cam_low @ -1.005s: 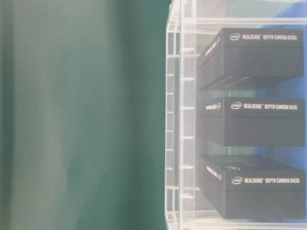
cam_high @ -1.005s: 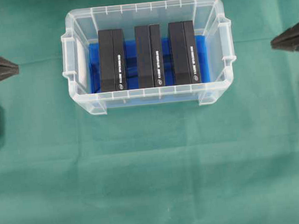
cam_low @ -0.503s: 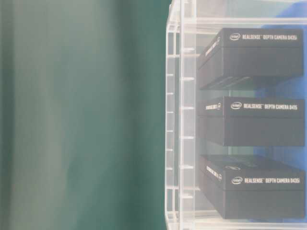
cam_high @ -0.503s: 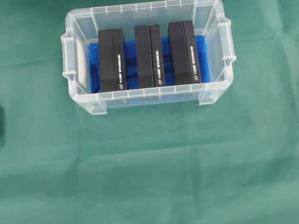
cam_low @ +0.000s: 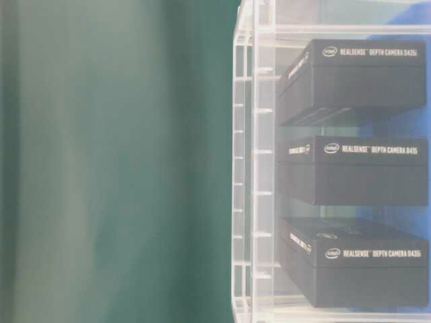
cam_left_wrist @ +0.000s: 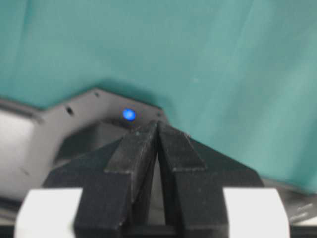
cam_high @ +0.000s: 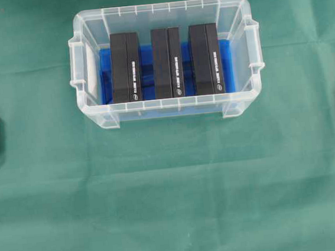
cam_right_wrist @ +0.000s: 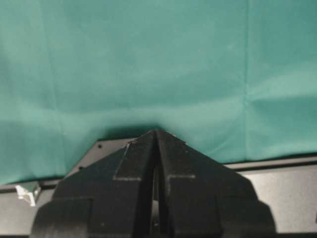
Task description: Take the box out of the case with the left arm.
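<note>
Clear plastic case (cam_high: pixel 170 110) is sitting at 12 o'clock on the green tabletop (cam_high: pixel 174 190), holding three black RealSense boxes (cam_high: pixel 167 63). Left tool (cam_left_wrist: pixel 157 130) and right tool (cam_right_wrist: pixel 155 135) are resting fully closed, empty.

Left gripper (cam_left_wrist: pixel 157 130) black with white side blocks; right gripper (cam_right_wrist: pixel 156 136) all black, both wedge-shaped

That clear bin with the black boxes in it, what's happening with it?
Nothing is being handled yet. The clear case sits on the green cloth with three black boxes standing side by side on its blue lining. Both tools, left tool and right tool, are shut, empty and away from the case.
</note>
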{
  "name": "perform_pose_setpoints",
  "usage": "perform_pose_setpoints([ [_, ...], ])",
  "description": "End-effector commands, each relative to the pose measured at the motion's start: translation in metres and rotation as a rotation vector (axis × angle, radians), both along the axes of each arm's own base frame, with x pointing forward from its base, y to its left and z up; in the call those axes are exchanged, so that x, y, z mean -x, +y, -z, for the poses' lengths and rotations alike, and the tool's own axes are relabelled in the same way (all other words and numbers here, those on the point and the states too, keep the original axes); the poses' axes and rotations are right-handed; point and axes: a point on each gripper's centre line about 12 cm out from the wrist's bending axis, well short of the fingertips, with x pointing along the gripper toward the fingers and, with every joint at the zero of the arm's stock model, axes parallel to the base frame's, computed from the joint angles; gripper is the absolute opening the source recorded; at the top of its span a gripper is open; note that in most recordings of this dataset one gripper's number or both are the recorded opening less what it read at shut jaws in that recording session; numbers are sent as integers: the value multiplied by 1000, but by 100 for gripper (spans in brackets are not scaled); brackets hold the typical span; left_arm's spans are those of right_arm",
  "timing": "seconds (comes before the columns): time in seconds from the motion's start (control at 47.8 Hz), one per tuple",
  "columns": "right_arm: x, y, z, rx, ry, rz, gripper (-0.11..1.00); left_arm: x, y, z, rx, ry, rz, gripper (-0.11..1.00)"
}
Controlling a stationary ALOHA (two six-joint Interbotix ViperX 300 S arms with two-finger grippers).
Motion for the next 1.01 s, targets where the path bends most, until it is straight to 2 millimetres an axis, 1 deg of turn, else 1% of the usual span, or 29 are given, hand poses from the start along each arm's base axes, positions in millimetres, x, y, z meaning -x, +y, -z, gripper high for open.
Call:
perform_pose_setpoints([
  [0.0,-1,-1,-8,7,-23,5,0,0,2,-7,31,-14,-153,0],
  [0.23,-1,-3,-8,24,-18,9,0,1,5,-7,146,-29,-660,0],
  [0.293,-1,-3,-8,24,-17,9,0,1,5,-7,167,-33,-758,0],
  [0.377,-1,-3,-8,22,-17,9,0,1,5,-8,188,-38,-839,0],
  [0.545,-1,-3,-7,23,-16,10,0,2,6,-8,200,-53,-871,0],
  [0.691,-1,-3,-8,23,-17,10,0,2,13,-8,201,-56,-910,0],
  [0.838,-1,-3,-8,23,-19,10,0,3,24,-8,184,-56,-940,0],
  [0.984,-1,-3,-8,23,-19,10,0,5,44,-7,155,-57,-969,0],
])
